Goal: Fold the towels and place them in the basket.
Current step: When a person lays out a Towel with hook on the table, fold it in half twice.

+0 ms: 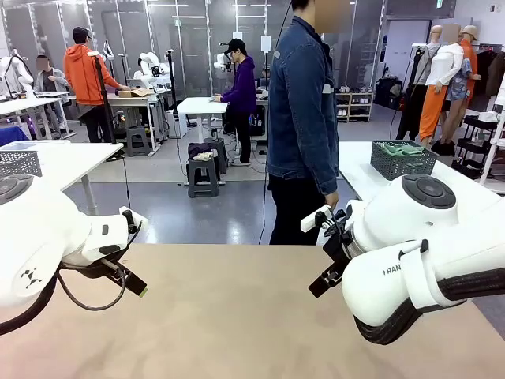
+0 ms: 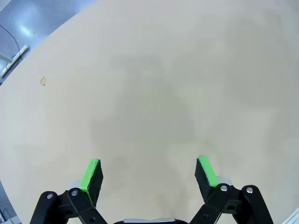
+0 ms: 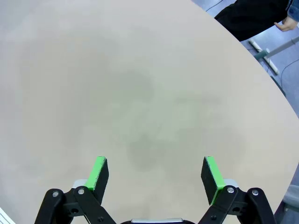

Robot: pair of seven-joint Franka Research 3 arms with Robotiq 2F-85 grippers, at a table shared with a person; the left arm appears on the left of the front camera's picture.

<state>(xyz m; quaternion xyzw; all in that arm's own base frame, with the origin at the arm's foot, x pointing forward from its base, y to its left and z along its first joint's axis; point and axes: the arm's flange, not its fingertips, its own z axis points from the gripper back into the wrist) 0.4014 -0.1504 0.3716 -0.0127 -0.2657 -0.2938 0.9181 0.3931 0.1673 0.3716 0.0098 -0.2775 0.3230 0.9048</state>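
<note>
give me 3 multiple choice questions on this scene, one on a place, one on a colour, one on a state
1. Where does the dark mesh basket stand?
A) on the tan table between the arms
B) on a white table off to the robot's right
C) in the person's hand

2. What colour is the jacket of the person at the table's far side?
A) yellow
B) denim blue
C) white

3. How do the left gripper jaws stand?
A) shut on a towel
B) shut on nothing
C) open, holding nothing

Answers:
1 B: it sits on the white table past the person.
2 B: the front view shows blue denim.
3 C: its green pads stand wide apart, with tan tabletop showing between them.
</note>
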